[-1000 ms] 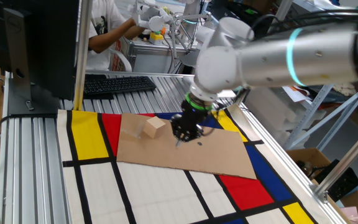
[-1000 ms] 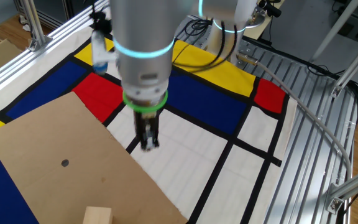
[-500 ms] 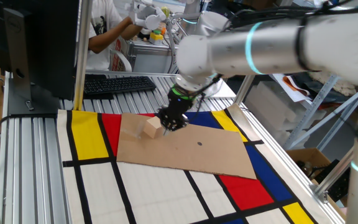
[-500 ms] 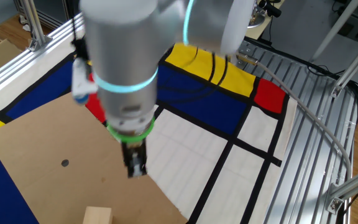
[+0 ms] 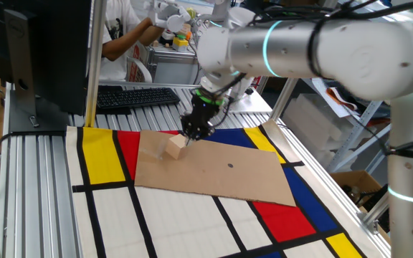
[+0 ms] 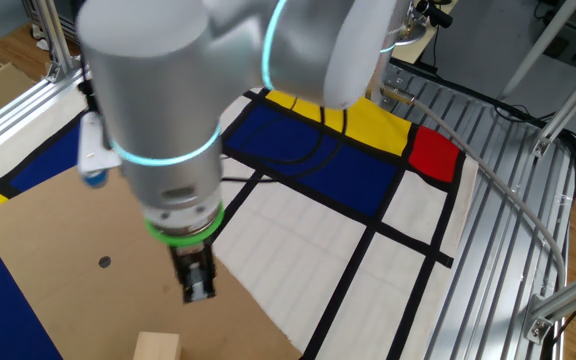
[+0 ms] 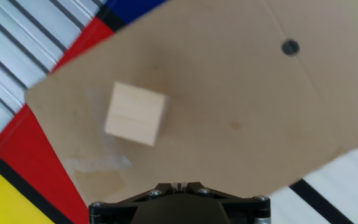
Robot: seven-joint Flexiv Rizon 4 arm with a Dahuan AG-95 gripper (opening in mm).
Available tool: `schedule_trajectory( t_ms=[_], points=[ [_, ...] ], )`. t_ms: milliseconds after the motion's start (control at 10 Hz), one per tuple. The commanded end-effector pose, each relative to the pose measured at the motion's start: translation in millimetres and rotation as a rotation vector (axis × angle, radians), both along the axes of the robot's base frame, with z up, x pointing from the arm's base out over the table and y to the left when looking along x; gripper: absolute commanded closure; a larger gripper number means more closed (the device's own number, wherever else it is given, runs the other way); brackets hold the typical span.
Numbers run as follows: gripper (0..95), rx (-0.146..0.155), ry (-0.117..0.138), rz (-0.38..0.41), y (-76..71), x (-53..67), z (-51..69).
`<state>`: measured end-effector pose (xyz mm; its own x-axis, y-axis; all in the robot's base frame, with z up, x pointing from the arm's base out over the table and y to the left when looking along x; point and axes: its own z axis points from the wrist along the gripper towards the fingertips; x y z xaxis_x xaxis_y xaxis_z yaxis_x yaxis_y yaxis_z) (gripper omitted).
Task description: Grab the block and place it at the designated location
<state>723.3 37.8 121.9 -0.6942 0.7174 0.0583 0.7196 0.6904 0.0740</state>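
The block (image 5: 176,147) is a small pale wooden cube lying on a brown cardboard sheet (image 5: 221,175) near its far left corner. It also shows at the bottom edge of the other fixed view (image 6: 158,347) and left of centre in the hand view (image 7: 135,114). My gripper (image 5: 196,132) hovers just right of and above the block, not touching it, with its fingers together and nothing between them. In the other fixed view the gripper (image 6: 199,289) hangs above the cardboard. A black dot (image 7: 289,46) marks the sheet.
The cardboard lies on a mat (image 5: 171,215) of red, yellow, blue and white panels with black lines. A keyboard (image 5: 135,95) and a monitor stand behind the mat. A person (image 5: 131,32) is at the back. Aluminium rails (image 6: 488,150) run beside the mat.
My gripper has moved left across the cardboard, away from the black dot and up to the block. It has stayed shut. The block has not moved.
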Motion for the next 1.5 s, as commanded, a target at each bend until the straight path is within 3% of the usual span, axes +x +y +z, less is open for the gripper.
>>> schedule_trajectory(
  t_ms=[100,600,700,900,1100,1500],
  points=[
    [76.0,-0.009,0.020,-0.009,2.8,7.5,-3.1],
    [76.0,-0.010,0.030,-0.042,-0.5,25.5,-8.9],
    [57.0,-0.011,0.032,-0.052,-0.7,27.9,-10.3],
    [57.0,-0.018,0.030,-0.067,-1.1,31.6,-12.4],
    [57.0,-0.039,0.014,-0.082,-0.5,34.3,-15.4],
    [57.0,-0.047,-0.033,-0.127,3.0,36.0,-21.0]
  ],
)
